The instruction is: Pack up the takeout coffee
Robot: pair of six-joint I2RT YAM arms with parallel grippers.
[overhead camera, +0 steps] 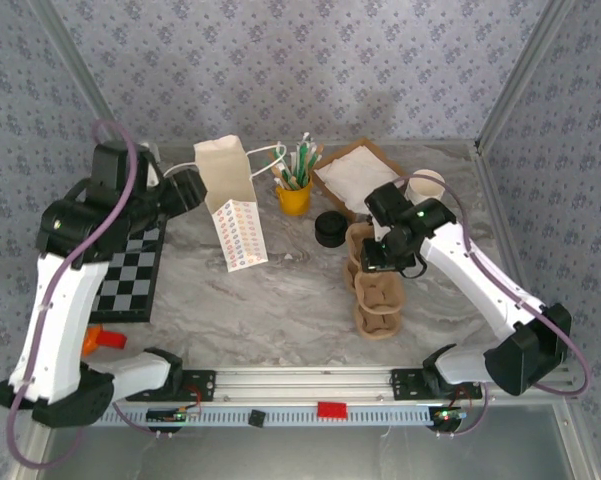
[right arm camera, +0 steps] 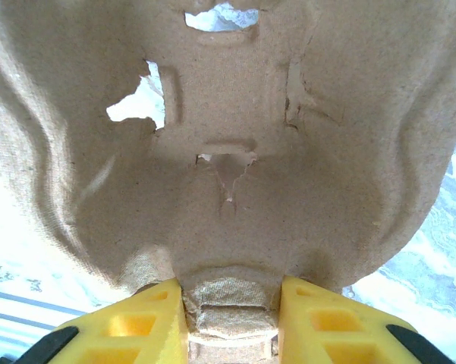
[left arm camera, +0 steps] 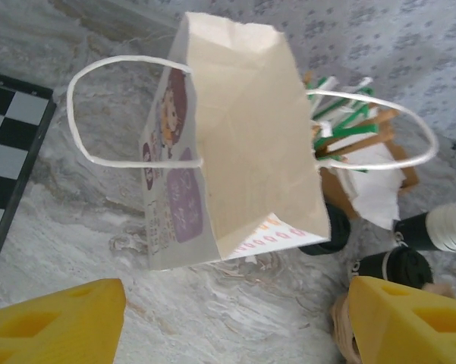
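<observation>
Right claw (right arm camera: 231, 297) pinches pulp cup carrier (right arm camera: 235, 152) edge, carrier ahead.

**Bright and soft overhead, blown out at the right wrist**

Lit evenly and diffusely from above in the top view. Casts only faint, short shadows beside the paper bag (overhead camera: 230, 195) and under the pulp cup carrier (overhead camera: 375, 290) on the marble table (overhead camera: 280, 310). No harsh glare there; sharp across the middle. From the left wrist, renders the bag crisply and brightly inside, but blurs the left gripper's yellow fingers (left arm camera: 53, 322) at the bottom edge. From the right wrist, burns out to white through the carrier's torn holes and at both sides, shows the pulp grain clearly, and softens at the right gripper's fingers (right arm camera: 144, 326).
</observation>
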